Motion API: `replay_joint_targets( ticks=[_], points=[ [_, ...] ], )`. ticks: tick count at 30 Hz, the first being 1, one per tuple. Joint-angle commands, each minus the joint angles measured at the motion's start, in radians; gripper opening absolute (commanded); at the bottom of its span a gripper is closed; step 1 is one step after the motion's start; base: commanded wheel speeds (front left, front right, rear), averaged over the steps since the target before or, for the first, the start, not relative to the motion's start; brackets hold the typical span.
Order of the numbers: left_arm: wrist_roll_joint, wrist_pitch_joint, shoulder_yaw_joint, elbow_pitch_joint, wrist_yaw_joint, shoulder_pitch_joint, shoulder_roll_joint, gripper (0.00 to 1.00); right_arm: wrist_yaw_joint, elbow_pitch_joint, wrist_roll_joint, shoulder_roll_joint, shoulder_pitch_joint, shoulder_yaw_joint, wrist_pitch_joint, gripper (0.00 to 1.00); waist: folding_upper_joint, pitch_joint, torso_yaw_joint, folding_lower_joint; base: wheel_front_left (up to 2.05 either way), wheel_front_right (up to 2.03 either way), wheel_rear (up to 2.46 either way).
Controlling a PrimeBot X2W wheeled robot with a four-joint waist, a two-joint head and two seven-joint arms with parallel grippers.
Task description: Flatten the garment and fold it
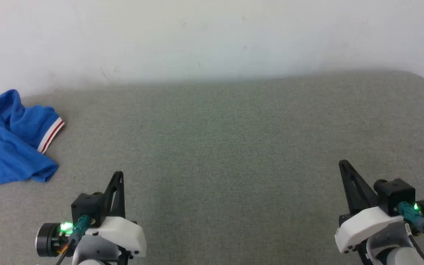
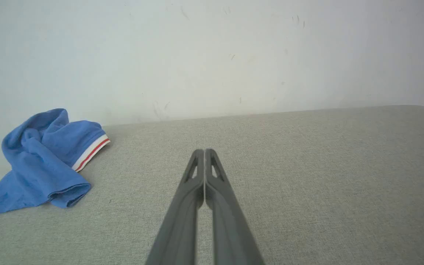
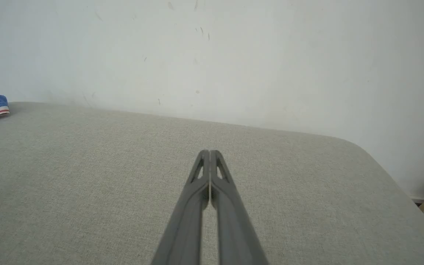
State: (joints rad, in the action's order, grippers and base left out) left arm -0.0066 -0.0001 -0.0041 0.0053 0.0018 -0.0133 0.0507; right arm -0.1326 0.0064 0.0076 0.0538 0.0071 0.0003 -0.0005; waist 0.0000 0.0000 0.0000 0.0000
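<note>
The crumpled bright blue sports jersey with a red-and-white striped cuff (image 1: 13, 140) lies in a heap at the far left of the soft grey cloth surface (image 1: 234, 147), by the white wall (image 1: 212, 36). The left gripper (image 1: 118, 176) and right gripper (image 1: 344, 165) sit low near the robot, well apart from the jersey. On each, the 2 fingers are pressed together and hold nothing. The job looks not yet started. The wide grey middle is likely the place to spread the jersey flat.
</note>
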Motion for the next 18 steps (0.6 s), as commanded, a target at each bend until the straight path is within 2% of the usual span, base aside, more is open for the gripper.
replay_joint_targets(
  ticks=[1,18],
  points=[
    [0.007,0.0,0.004,-0.005,-0.002,0.013,-0.001,0.0,0.002,-0.006,-0.008,-0.004,-0.007,0.0,0.0,0.0,0.0,0.0,0.0,0.0,0.0,0.0,0.0],
    [0.007,0.0,0.004,-0.005,-0.002,0.013,-0.001,0.0,0.002,-0.006,-0.008,-0.004,-0.007,0.0,0.0,0.0,0.0,0.0,0.0,0.0,0.0,0.0,0.0]
  ],
)
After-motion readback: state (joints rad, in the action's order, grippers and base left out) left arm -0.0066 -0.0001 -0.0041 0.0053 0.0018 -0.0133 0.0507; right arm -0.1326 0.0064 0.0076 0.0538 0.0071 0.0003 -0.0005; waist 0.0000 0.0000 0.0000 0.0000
